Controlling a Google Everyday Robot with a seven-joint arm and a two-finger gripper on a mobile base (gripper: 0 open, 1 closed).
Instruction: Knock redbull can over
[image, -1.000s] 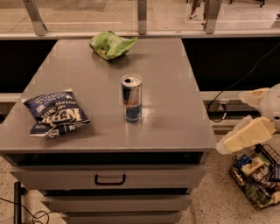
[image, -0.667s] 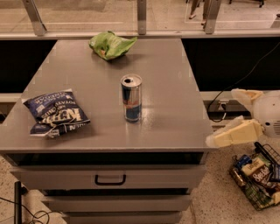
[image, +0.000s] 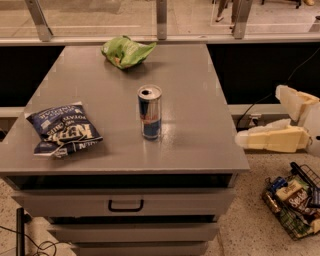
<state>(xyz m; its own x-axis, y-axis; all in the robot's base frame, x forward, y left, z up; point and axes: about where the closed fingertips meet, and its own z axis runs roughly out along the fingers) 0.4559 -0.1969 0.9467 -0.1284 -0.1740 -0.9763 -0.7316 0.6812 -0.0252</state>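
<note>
The redbull can (image: 150, 112) stands upright near the middle of the grey table top (image: 195, 75). It is slim, blue and silver with a red logo, and its silver top has a dark opening. My gripper (image: 259, 116) is off the table's right edge, to the right of the can and well apart from it. Its two cream fingers (image: 274, 139) are spread apart and hold nothing.
A dark blue chip bag (image: 64, 130) lies at the front left of the table. A green bag (image: 126, 51) lies at the back. Drawers with a handle (image: 125, 205) sit below the top. A wire basket of snacks (image: 295, 205) stands on the floor at the right.
My gripper has moved left and up, closer to the table's right edge. The can and the bags have not moved.
</note>
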